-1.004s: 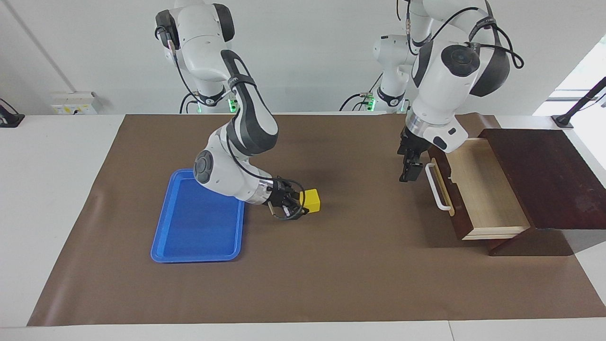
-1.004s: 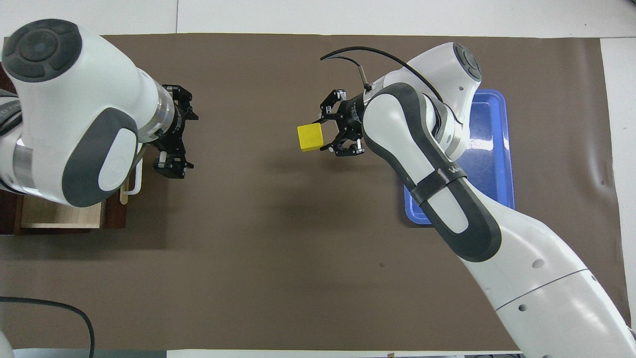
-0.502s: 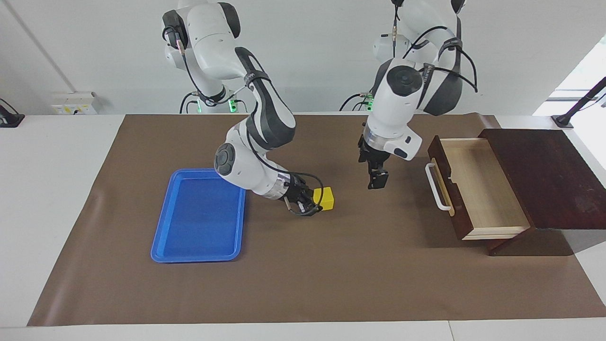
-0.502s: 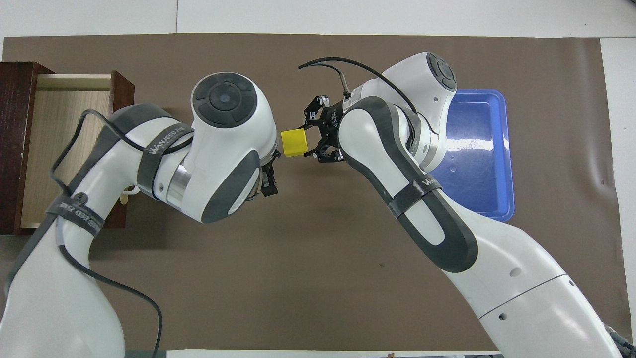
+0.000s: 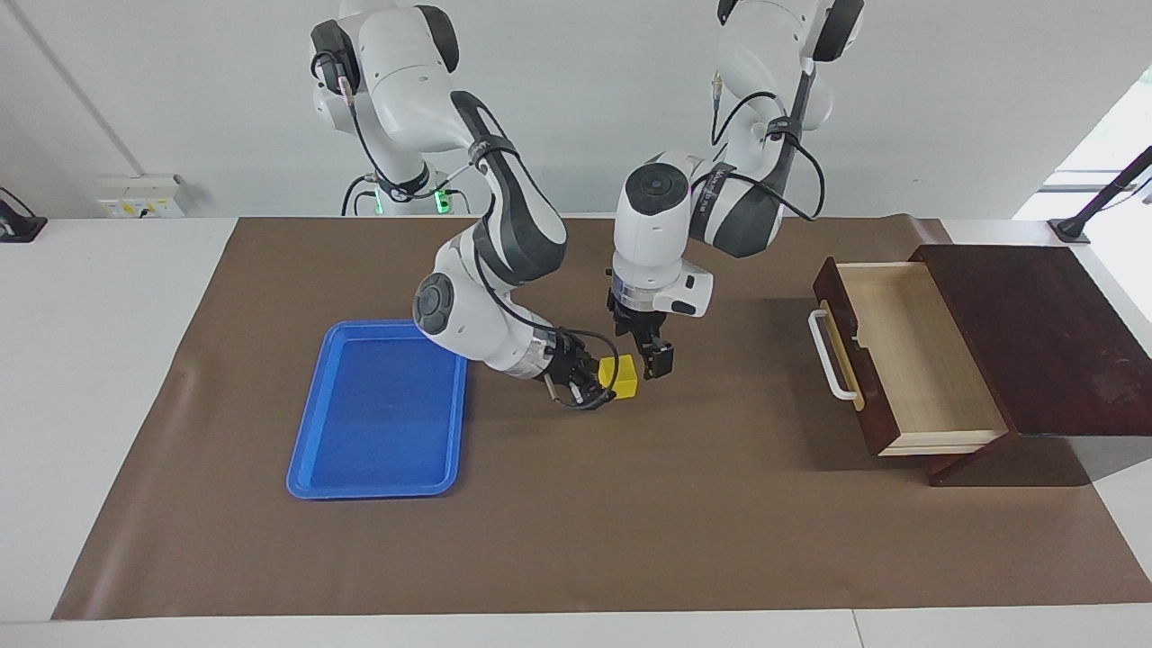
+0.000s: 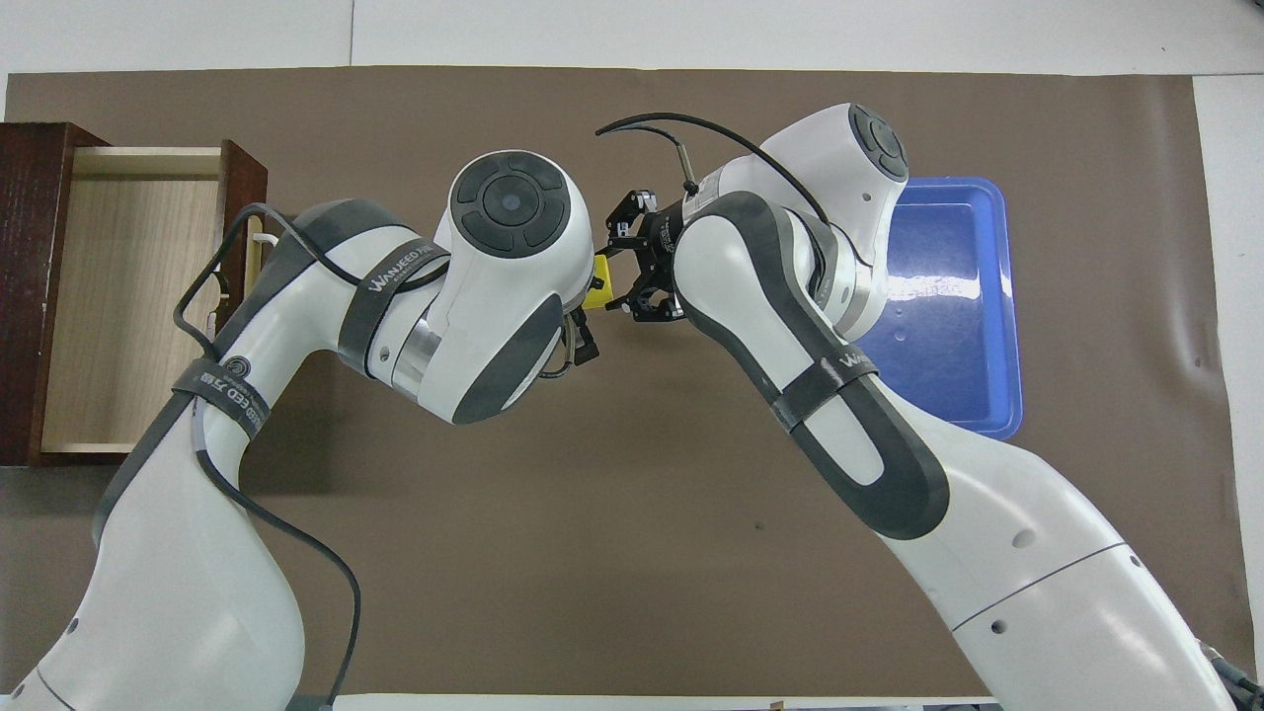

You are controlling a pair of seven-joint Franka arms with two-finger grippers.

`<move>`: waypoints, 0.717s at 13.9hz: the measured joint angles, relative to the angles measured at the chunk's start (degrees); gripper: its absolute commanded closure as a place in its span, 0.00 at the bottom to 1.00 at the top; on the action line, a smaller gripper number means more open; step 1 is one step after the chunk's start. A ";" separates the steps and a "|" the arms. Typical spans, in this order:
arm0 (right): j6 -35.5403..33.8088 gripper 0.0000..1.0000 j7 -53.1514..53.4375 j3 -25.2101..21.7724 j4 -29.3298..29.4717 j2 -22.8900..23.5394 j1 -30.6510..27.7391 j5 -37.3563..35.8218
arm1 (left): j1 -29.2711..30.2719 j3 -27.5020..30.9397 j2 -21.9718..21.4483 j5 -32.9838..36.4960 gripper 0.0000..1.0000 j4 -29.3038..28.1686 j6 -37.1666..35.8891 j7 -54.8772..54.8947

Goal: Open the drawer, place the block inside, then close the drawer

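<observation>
The yellow block [image 5: 620,377] [image 6: 599,286] hangs low over the middle of the brown mat, with my right gripper [image 5: 603,384] [image 6: 612,282] shut on it from the tray's side. My left gripper [image 5: 650,356] points down with open fingers just over the block, one finger [image 5: 662,361] beside the face that looks toward the drawer; whether it touches the block I cannot tell. In the overhead view the left wrist covers most of that gripper and part of the block. The drawer [image 5: 909,360] [image 6: 138,296] stands pulled out, its pale interior bare and its white handle [image 5: 830,353] free.
A flat blue tray [image 5: 378,414] [image 6: 948,296] lies on the mat toward the right arm's end, partly under the right arm. The dark wooden box [image 5: 1035,333] sits at the left arm's end. The brown mat [image 5: 630,522] covers the table's working area.
My left arm has swung away from the drawer handle to the middle of the table, above the block. The right gripper has carried the block a little toward the left arm's end.
</observation>
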 measured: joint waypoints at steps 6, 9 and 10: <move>1.09 1.00 1.00 0.00 -0.04 0.09 0.00 0.00 | -1.23 -0.16 3.15 3.95 0.00 2.20 3.13 -0.54; 1.14 1.00 2.04 0.00 -0.04 0.09 0.00 0.00 | -1.92 -0.32 3.25 4.31 0.00 2.21 3.21 3.34; 1.14 1.00 2.48 0.00 -0.04 0.09 0.00 0.00 | -2.19 -0.31 3.26 4.31 0.00 2.22 3.21 4.98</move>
